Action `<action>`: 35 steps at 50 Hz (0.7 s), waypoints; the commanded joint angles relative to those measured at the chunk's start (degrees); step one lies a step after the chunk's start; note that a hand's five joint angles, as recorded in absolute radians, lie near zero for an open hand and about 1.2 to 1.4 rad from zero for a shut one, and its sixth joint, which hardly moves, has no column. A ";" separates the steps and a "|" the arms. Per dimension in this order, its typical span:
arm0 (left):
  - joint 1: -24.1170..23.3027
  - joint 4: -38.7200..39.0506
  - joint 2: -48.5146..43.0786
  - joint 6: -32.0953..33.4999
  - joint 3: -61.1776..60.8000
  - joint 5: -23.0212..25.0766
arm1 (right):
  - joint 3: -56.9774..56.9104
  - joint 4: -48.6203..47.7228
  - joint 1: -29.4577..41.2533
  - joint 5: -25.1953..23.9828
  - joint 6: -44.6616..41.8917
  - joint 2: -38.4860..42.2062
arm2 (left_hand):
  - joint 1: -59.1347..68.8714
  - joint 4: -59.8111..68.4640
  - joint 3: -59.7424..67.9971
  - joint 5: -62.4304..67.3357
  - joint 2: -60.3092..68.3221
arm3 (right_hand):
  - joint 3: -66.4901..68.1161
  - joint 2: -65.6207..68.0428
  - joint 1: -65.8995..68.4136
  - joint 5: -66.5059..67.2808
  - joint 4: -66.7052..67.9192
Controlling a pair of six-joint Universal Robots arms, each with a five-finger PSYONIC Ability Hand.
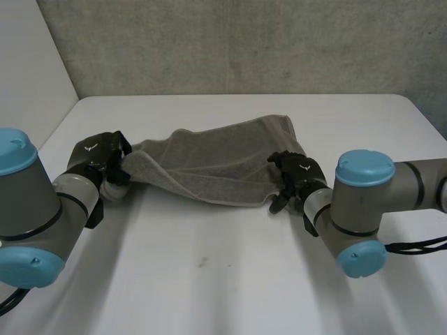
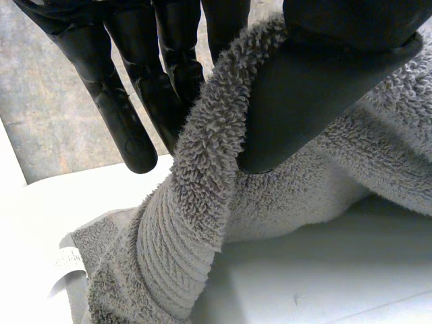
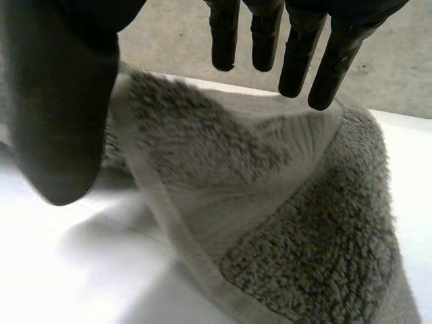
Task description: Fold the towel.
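A grey towel [image 1: 223, 160] lies stretched across the middle of the white table [image 1: 230, 279], bunched toward its left end. My left hand [image 1: 105, 162] holds that left end: thumb [image 2: 324, 74] and fingers [image 2: 135, 101] pinch a rolled edge of the towel [image 2: 196, 202] between them. My right hand [image 1: 297, 178] is at the towel's right end, fingers [image 3: 297, 47] straight and spread from the thumb [image 3: 61, 115], with the towel's corner [image 3: 270, 202] lying loose below the palm, not gripped.
A grey wall [image 1: 244, 42] stands behind the table's far edge. A white label [image 2: 67, 260] hangs from the towel near my left hand. Bare tabletop stretches in front of the towel toward me.
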 commanded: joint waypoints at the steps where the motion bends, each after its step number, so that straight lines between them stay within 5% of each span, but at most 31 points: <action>1: 0.08 -0.02 -0.03 0.00 -0.07 0.00 | -1.15 -3.66 0.14 8.04 -4.67 0.89 | 11.47 10.21 10.28 10.97 10.21 | 15.68 15.68 15.54 15.52 15.43; 12: 0.25 0.07 -0.12 0.00 0.02 -0.09 | 3.43 -6.84 -2.92 11.75 -9.86 -6.06 | 11.47 10.21 10.28 10.97 10.21 | 23.45 23.45 23.31 23.28 23.19; 16: 0.25 0.07 -0.12 0.00 0.02 -0.09 | 3.43 -5.52 -4.34 10.16 -12.51 -5.88 | 11.47 10.21 10.28 10.97 10.21 | 22.27 22.26 22.13 22.10 22.01; 21: 0.25 -0.02 -0.12 0.00 -0.15 -0.09 | 2.46 -0.43 -5.57 2.36 -13.13 -3.26 | 11.47 10.21 10.28 10.97 10.21 | 20.93 20.92 20.79 20.76 20.67; 35: 0.34 0.07 -0.12 0.00 -0.68 -0.09 | 2.37 3.97 -5.57 1.20 -6.97 -4.57 | 11.47 10.21 10.28 10.97 10.21 | 16.55 16.55 16.41 16.38 16.29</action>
